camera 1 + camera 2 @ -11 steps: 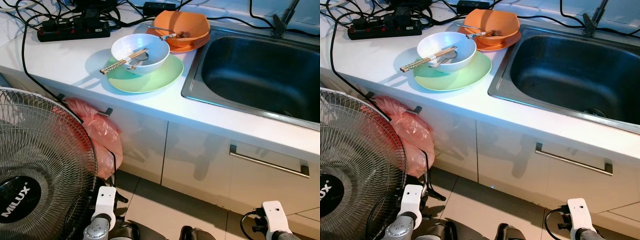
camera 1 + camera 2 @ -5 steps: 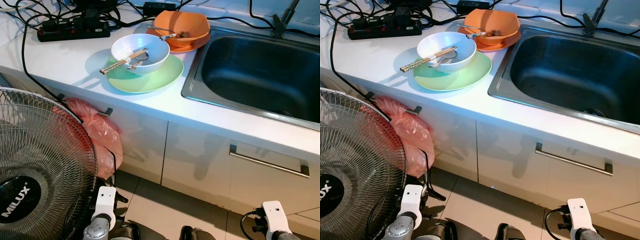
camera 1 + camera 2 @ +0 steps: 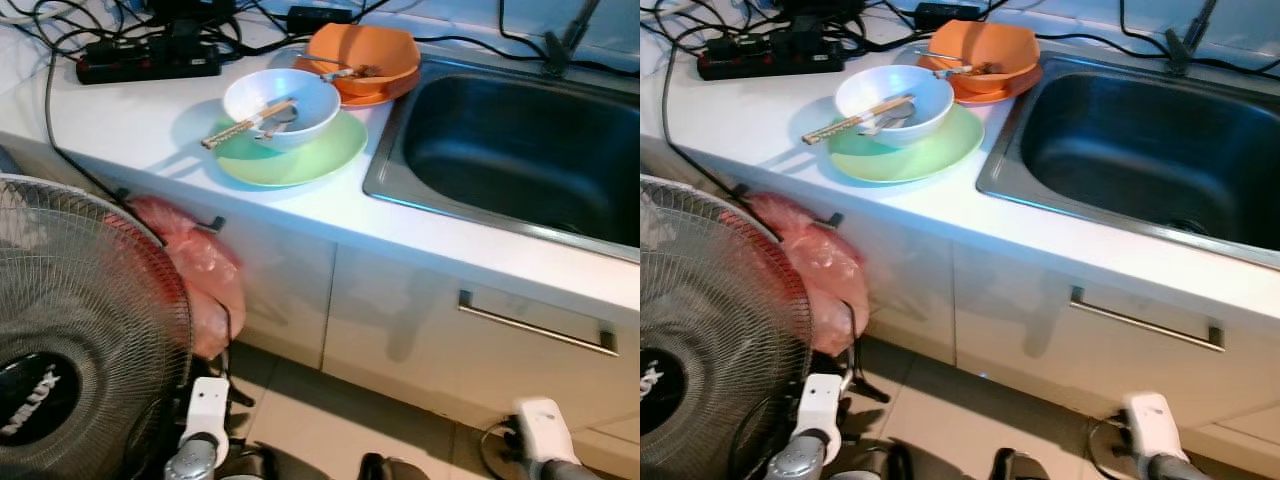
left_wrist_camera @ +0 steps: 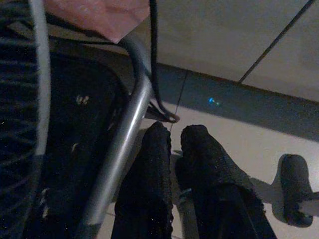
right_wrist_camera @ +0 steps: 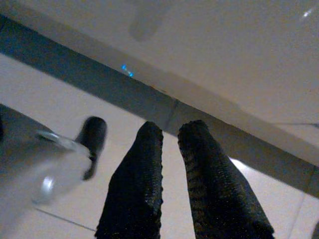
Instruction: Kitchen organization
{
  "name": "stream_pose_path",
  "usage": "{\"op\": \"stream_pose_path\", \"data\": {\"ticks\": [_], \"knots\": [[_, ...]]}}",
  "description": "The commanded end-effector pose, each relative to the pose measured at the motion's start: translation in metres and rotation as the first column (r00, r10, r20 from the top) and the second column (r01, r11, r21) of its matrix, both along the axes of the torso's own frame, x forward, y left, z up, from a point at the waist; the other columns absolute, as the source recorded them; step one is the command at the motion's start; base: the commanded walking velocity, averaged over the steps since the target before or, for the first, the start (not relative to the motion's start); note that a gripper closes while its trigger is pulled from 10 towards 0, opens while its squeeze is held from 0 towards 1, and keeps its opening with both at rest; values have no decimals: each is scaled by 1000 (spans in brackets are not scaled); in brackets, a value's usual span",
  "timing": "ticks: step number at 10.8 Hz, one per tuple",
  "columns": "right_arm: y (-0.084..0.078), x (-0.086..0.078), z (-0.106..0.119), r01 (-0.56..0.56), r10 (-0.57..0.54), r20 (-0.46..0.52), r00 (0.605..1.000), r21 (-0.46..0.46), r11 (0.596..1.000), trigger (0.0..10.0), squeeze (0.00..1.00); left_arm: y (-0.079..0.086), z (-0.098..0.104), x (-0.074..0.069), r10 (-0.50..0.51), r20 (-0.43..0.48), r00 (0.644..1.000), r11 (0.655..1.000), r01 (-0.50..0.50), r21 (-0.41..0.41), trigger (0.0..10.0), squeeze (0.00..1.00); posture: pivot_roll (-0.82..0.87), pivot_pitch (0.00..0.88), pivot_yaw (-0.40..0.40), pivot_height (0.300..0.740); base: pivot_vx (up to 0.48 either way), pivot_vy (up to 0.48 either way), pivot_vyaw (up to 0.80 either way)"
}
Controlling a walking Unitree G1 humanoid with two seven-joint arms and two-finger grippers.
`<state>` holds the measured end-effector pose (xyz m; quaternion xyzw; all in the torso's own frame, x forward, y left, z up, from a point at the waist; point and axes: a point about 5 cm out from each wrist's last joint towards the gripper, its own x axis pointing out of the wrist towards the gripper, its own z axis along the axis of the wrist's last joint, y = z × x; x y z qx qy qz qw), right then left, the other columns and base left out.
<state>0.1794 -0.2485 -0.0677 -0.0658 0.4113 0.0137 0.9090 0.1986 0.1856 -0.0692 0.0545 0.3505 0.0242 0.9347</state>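
From the head we see a white bowl with chopsticks [image 3: 281, 104] on a pale green plate [image 3: 300, 157], high above both hanging arms; our left gripper [image 4: 172, 137] and right gripper [image 5: 169, 134] each show fingers nearly together, empty, over floor tiles.

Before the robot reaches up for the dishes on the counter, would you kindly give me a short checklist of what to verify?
1. Left gripper empty, fingers together: ok.
2. Right gripper empty, fingers together: ok.
3. Sink free for dishes: ok.
4. Chopsticks stable: not ok, they overhang the white bowl rim.
5. Fan away from the left arm: not ok, close beside it.
6. Cables off the green plate: ok.
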Motion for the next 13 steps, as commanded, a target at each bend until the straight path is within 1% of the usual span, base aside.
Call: {"op": "stream_pose_path", "data": {"ticks": [1, 7, 13], "knots": [[49, 7, -10, -53, 54, -19, 998, 30, 998, 10000, 0, -1, -4, -7, 18, -26, 1000, 1000, -18, -4, 10000, 0, 6, 141, -11, 740, 0, 0, 0], [58, 11, -9, -61, 61, -6, 998, 23, 998, 10000, 0, -1, -4, -7, 18, -26, 1000, 1000, -18, -4, 10000, 0, 5, 145, -12, 740, 0, 0, 0], [59, 13, -8, -63, 63, 3, 998, 20, 998, 10000, 0, -1, -4, -6, 17, -23, 1000, 1000, -17, -5, 10000, 0, 4, 143, -10, 740, 0, 0, 0]]}}
